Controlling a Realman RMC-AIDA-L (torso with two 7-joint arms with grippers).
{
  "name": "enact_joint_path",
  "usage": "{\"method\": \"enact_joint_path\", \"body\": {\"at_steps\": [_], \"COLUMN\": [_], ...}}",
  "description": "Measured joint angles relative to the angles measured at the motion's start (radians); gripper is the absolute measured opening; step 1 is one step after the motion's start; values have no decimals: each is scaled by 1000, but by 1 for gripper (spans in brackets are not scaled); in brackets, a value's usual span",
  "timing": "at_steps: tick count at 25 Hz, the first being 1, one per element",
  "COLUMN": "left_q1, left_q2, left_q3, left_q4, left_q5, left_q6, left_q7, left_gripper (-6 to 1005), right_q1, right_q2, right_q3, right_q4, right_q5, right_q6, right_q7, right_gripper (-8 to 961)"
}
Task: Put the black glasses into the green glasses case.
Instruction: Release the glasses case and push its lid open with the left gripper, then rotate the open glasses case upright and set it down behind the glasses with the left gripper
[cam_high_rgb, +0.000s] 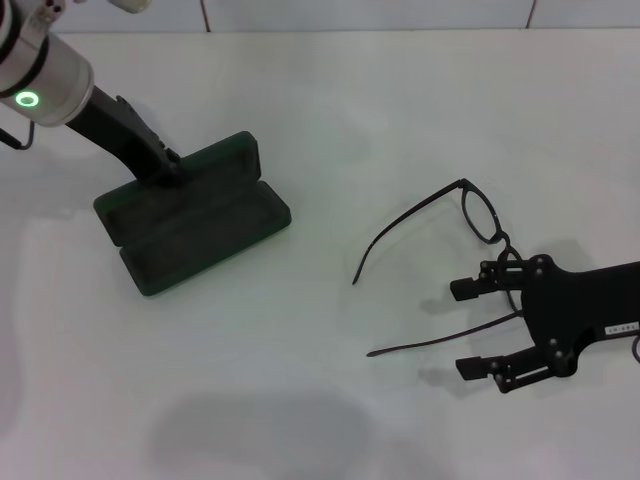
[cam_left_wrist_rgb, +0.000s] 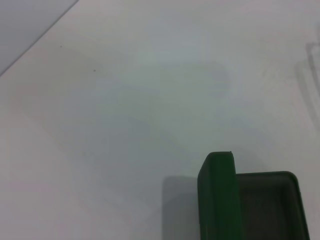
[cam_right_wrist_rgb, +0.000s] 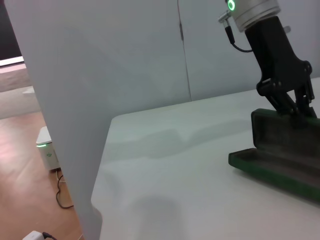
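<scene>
The green glasses case (cam_high_rgb: 190, 228) lies open on the white table at the left, dark lining up. My left gripper (cam_high_rgb: 168, 170) is at the far rim of its lid, with a finger on each side of the rim, as the right wrist view shows (cam_right_wrist_rgb: 294, 109). The case's lid corner shows in the left wrist view (cam_left_wrist_rgb: 217, 195). The black glasses (cam_high_rgb: 478, 212) lie unfolded at the right, temple arms pointing left. My right gripper (cam_high_rgb: 466, 329) is open over their near lens, its fingers on either side of the near temple arm (cam_high_rgb: 440, 341). That lens is hidden.
The table's left edge and a tall white panel (cam_right_wrist_rgb: 75, 100) show in the right wrist view, with wooden floor and a small white device (cam_right_wrist_rgb: 47, 147) beyond. Bare table (cam_high_rgb: 330, 400) lies between case and glasses.
</scene>
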Motion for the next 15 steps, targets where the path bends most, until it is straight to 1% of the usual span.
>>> {"method": "enact_joint_path", "body": {"at_steps": [3,5,8,10,12,15], "left_q1": [7,26,75,88,85,72], "left_q2": [-5,-16,-39,-49,-53,-54], "left_q3": [20,41,79,87,88,90], "left_q4": [35,89,198,228,227,193], "left_q5": [-13,-31,-92,-131,-157,-183], "left_q6": [3,5,0,-2,-9,-20], "left_q7": [40,86,231,322,387,451], "left_gripper": [202,206,211,214,217,223], "right_q1": [-9,-11,-12,-12,-12,-12], "right_q2": [1,1,2,2,2,1], "right_q3": [1,2,2,1,-1,-2], "right_q4": [-7,-9,-9,-9,-9,-10], "right_q5": [0,0,0,0,0,0], "right_q6": [0,-2,-4,-4,-5,-7], "right_q7": [0,0,0,1,6,10], "right_gripper": [871,871,871,871,871,871]}}
